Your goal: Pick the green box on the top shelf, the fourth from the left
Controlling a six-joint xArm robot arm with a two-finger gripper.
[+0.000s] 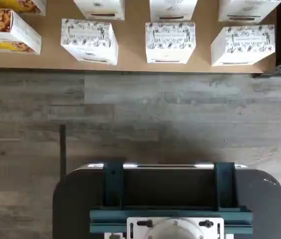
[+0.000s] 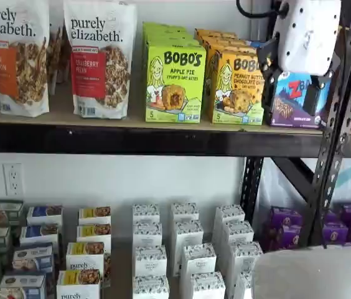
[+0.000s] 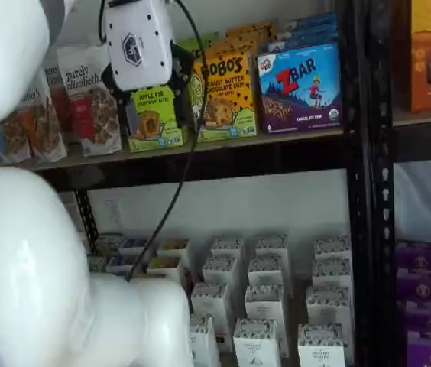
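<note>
The green box [image 2: 174,84], a lime-green "BOBO'S APPLE PIE" carton, stands upright on the top shelf [image 2: 132,140] at the head of a row of like cartons. It also shows in a shelf view [image 3: 153,121], its top hidden behind the gripper's white body. The gripper [image 2: 292,87] hangs in front of the shelf at the height of the boxes, apart from them. Its black fingers [image 2: 267,62] stand on either side of the white body with a gap between them, so it is open and empty. It also shows in a shelf view [image 3: 145,92]. The wrist view shows the fingers but not the box.
A yellow-orange Bobo's peanut butter carton [image 2: 238,87] stands right of the green box, then a blue ZBar box [image 2: 297,103]. Purely Elizabeth bags [image 2: 99,59] stand on its left. White patterned boxes [image 1: 170,42] fill the lower shelf. A black upright [image 2: 340,112] stands at the right.
</note>
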